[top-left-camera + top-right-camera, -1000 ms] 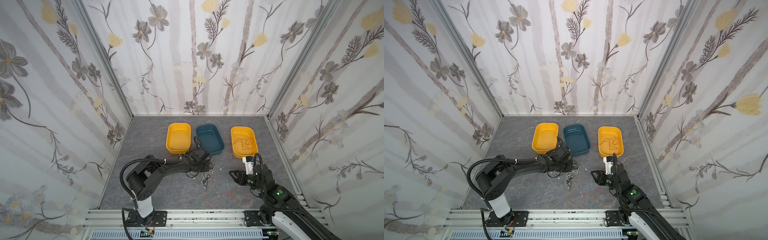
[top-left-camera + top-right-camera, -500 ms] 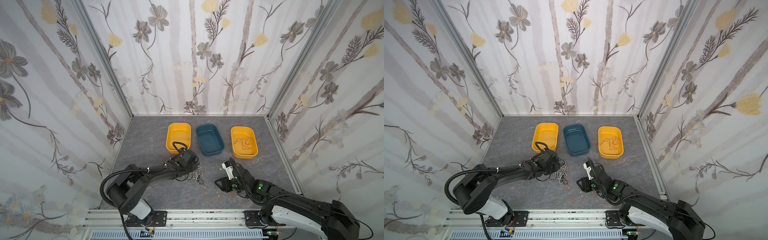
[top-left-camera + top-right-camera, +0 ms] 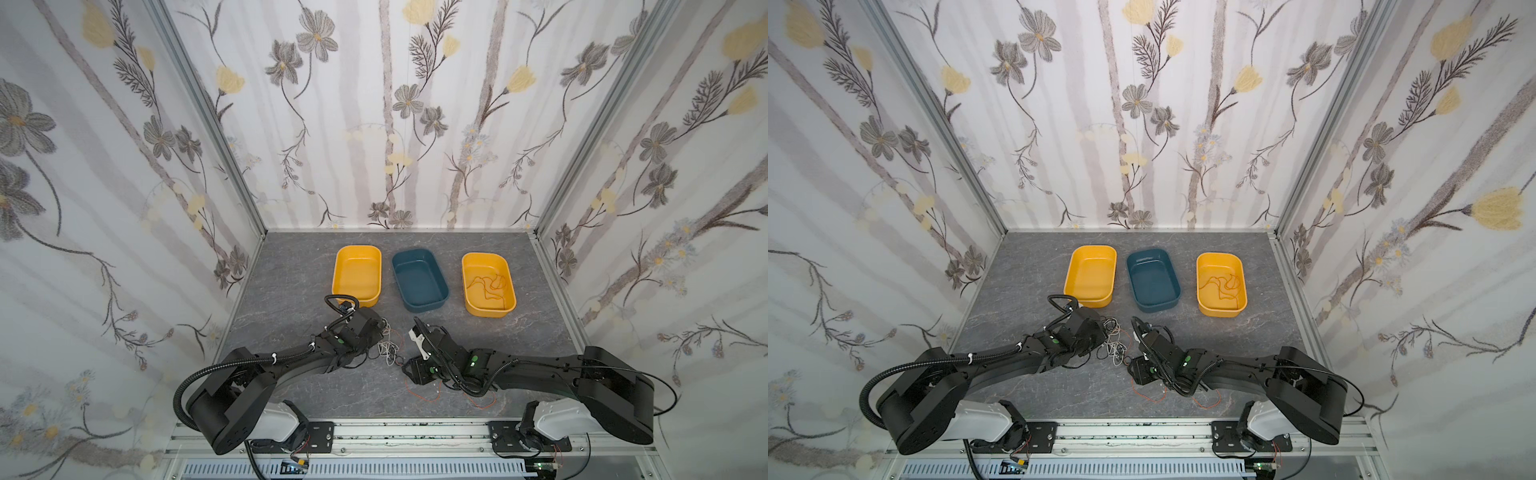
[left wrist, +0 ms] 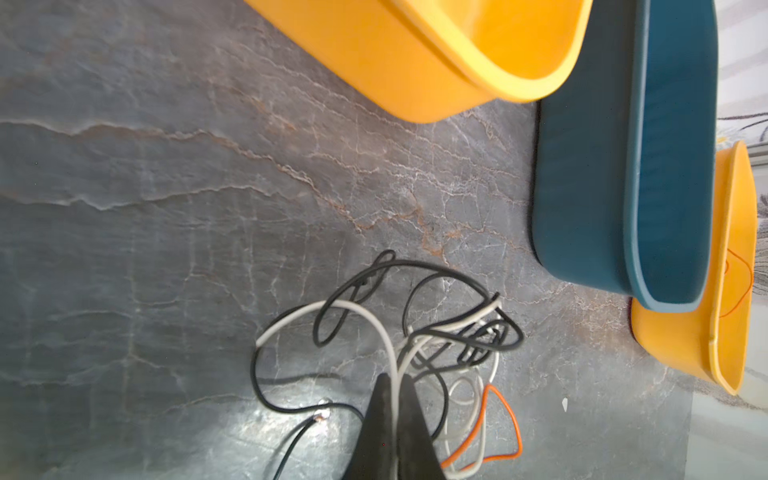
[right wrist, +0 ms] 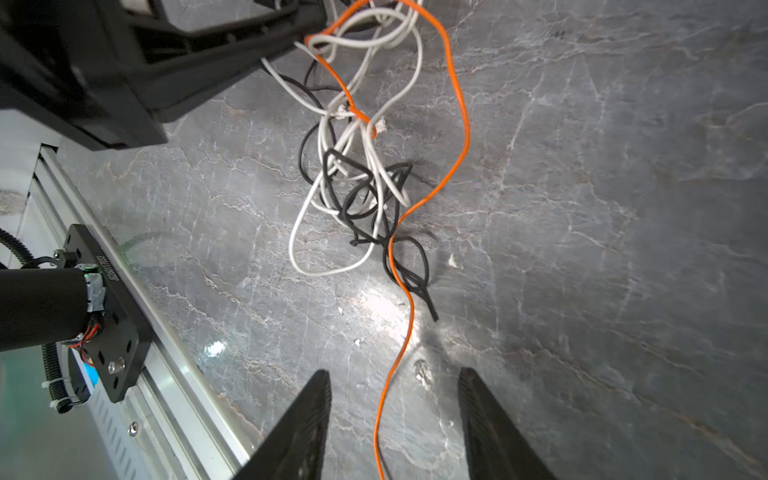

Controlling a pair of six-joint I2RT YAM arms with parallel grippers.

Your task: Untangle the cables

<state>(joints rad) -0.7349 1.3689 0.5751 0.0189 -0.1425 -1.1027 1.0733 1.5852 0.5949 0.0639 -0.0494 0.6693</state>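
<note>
Left gripper: jaws closed, pinching a white cable from the tangle. Right gripper: jaws partly apart, gripping nothing; orange cable runs loose between them. Tangled cables lie on grey table, between both grippers.

Both top views are bright and evenly lit, with only faint, soft shadows on the tabletop, and the wide lens splays the walls outward toward the edges. Both wrist views show white glare on that grey surface. In the left wrist view the yellow tub looks clean-edged.
</note>
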